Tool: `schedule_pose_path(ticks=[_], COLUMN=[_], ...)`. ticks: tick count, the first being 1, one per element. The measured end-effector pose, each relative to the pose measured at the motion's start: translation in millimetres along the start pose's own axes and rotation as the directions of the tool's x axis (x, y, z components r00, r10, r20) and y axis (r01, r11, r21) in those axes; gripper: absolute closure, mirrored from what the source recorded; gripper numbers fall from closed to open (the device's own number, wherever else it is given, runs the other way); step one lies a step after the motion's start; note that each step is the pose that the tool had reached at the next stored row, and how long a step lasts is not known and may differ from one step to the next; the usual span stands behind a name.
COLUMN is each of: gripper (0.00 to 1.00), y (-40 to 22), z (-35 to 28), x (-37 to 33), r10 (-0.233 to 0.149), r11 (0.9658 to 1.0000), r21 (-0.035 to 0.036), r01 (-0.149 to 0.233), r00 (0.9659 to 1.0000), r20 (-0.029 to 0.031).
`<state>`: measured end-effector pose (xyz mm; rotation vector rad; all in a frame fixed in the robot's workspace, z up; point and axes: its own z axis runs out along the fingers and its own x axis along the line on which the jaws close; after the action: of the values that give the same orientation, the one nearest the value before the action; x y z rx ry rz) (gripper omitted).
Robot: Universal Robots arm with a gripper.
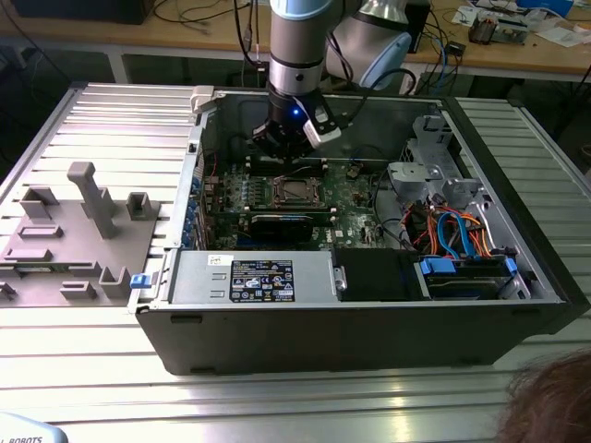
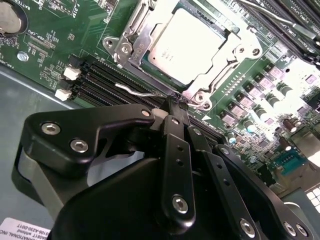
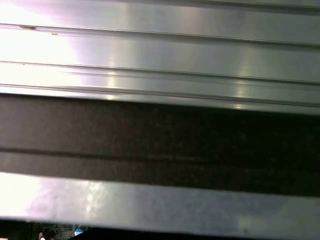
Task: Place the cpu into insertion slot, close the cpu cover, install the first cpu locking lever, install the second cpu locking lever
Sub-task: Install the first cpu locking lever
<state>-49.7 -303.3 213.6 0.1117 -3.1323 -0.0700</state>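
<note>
Gripper [image 2: 178, 102] closed, fingertips pressing together onto thin wire locking lever [image 2: 137, 90] just beside insertion slot [image 2: 131, 47]. Beyond, cpu [image 2: 187, 42] sitting seated, cpu cover [image 2: 225, 60] lying shut over its edges. Advised: keeping pressure steady, guiding lever sideways under its retaining hook.

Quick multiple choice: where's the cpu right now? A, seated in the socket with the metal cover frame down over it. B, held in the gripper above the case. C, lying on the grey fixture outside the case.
A: in the second wrist view the cpu sits in the insertion slot with the cpu cover framing its edges; the gripper is beside the socket at a thin wire lever.
</note>
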Motion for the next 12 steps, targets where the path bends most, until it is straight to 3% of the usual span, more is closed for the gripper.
schedule_pose_path(ticks=[12], gripper=[0.89], y=[-0.8], z=[3.7], x=[-8.8], r10=[0.000], r11=[1.0000], r21=[0.0000], r01=[0.000], r00=[1.0000], r20=[0.0000])
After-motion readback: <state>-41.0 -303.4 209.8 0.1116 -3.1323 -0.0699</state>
